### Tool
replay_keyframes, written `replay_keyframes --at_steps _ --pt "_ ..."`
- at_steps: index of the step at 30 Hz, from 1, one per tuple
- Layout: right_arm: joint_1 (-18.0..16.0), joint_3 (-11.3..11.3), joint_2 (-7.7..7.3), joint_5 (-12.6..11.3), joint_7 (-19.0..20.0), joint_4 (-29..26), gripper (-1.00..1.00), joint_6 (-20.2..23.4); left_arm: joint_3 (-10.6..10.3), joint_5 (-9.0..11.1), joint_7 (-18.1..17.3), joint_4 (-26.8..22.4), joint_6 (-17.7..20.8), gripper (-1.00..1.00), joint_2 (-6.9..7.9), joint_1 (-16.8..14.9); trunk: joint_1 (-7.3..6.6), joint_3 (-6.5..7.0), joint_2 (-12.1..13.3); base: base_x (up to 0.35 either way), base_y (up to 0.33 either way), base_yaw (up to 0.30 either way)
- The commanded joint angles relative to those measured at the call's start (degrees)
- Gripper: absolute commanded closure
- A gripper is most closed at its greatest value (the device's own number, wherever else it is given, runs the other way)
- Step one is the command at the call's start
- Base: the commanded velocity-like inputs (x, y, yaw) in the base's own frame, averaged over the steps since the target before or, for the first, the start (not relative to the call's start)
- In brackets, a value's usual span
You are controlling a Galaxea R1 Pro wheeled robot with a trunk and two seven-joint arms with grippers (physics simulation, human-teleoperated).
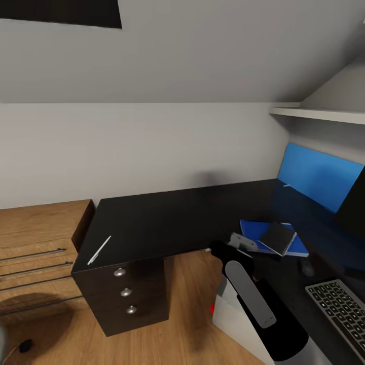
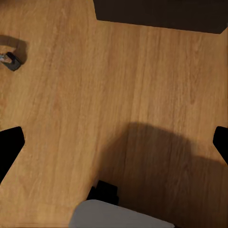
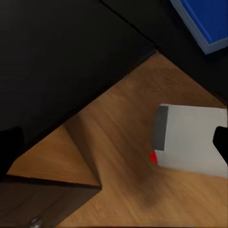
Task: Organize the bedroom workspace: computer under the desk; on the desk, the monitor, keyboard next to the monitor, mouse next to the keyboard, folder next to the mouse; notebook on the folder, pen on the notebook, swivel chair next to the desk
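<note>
Head view covers the black L-shaped surface (image 1: 167, 218): the white pen (image 1: 99, 250) lies near its left front corner above the three-drawer unit (image 1: 125, 292); the blue folder (image 1: 268, 236) lies further right with the dark-looking notebook (image 1: 278, 238) stacked on it; the keyboard (image 1: 340, 309) sits at the lower right edge. The right arm (image 1: 253, 299) reaches over the inner corner, ending near the folder. A wooden drawer chest (image 1: 35, 243) stands at the left.

Right wrist view adds the computer (image 3: 192, 140), a pale case with a red spot, standing on the wooden floor (image 3: 123, 142) beside the surface's edge. The right tool (image 3: 114, 137) is spread wide and holds nothing.

Left wrist view shows floor boards, a caster (image 2: 10, 61) and a grey rounded part (image 2: 114, 214). The left tool (image 2: 114, 142) is also spread wide and empty.
</note>
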Motion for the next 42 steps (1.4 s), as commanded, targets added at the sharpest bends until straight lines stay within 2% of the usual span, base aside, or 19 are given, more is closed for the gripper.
replay_keyframes --at_steps 1,11,21,24,28,29,32,33,34,35,37,38,40,41,42 --pt "-0.1 0.1 -0.03 -0.2 -0.4 -0.1 -1.00 0.5 0.0 0.5 0.0 0.0 -0.2 -1.00 -0.03 0.0 0.00 -0.06 0.0 0.000 0.281 0.191" --pt "-0.1 0.5 0.09 -0.2 -0.5 -0.1 -1.00 0.5 0.0 0.5 0.0 0.1 -0.2 -1.00 -0.04 0.0 0.00 -0.29 0.0 0.021 0.312 0.197" --pt "-0.1 2.8 0.14 0.3 -0.7 -0.1 -1.00 0.5 0.0 0.5 0.1 -0.3 -0.1 -1.00 -0.14 0.0 0.00 -0.34 0.0 0.132 0.208 0.025" --pt "-0.1 3.0 0.14 0.5 -0.7 -0.1 -1.00 0.5 -0.1 0.5 0.0 -2.1 0.0 -1.00 -0.23 0.0 0.00 -0.35 0.0 0.033 0.036 0.003" --pt "-0.1 3.1 0.14 0.6 -0.7 -0.1 -1.00 0.6 0.0 0.6 -0.1 -9.5 0.9 -1.00 -0.46 0.0 0.00 -0.35 0.0 0.012 0.013 0.001" --pt "-0.1 3.1 0.14 0.6 -0.6 -0.1 -1.00 0.6 0.0 0.6 -0.1 -13.1 2.3 -1.00 -0.54 0.0 0.00 -0.35 0.0 0.005 0.006 0.000" --pt "-0.1 3.6 0.14 1.0 -0.5 0.1 -1.00 0.7 0.0 0.6 -0.1 -18.4 6.4 -1.00 -0.76 0.0 0.00 -0.35 0.0 0.004 0.004 0.000" --pt "-0.1 4.5 0.14 1.7 -0.4 0.3 -1.00 0.7 0.0 0.6 -0.1 -21.9 10.6 -1.00 -0.95 0.0 0.00 -0.35 0.0 0.002 0.002 0.000" --pt "-0.1 12.3 0.09 10.2 -0.1 0.9 -1.00 0.6 0.0 0.8 -0.1 -39.0 28.5 -1.00 -2.19 0.0 0.00 -0.35 0.0 0.000 0.000 0.000" --pt "-0.1 13.3 0.19 12.0 0.4 1.8 -1.00 0.6 0.0 0.8 -0.1 -42.4 30.3 -1.00 -2.65 0.0 0.00 -0.35 0.0 0.000 0.000 0.000" --pt "-0.1 13.9 0.37 13.2 1.4 3.4 -1.00 0.5 0.0 0.8 -0.2 -45.2 31.5 -1.00 -3.20 0.0 0.00 -0.35 0.0 0.000 0.000 0.000" --pt "-0.1 14.4 1.20 14.4 4.5 6.9 -1.00 0.4 0.0 0.8 -0.2 -48.1 32.6 -1.00 -3.87 0.0 0.00 -0.35 0.0 0.000 0.000 0.000" --pt "-0.2 14.5 1.96 15.0 7.5 9.7 -1.00 0.3 0.1 0.9 -0.2 -49.1 33.0 -1.00 -4.13 0.0 0.00 -0.35 0.0 0.000 0.000 0.000" --pt "-0.6 14.3 2.89 15.9 12.5 14.4 -1.00 0.2 0.1 0.9 -0.2 -50.0 33.3 -1.00 -4.36 0.0 0.00 -0.35 0.0 0.000 0.000 0.000" --pt "-1.1 14.1 3.15 16.2 14.0 16.0 -1.00 0.1 0.2 0.9 -0.2 -50.2 33.4 -1.00 -4.39 0.0 0.00 -0.35 0.0 0.000 0.000 0.000"
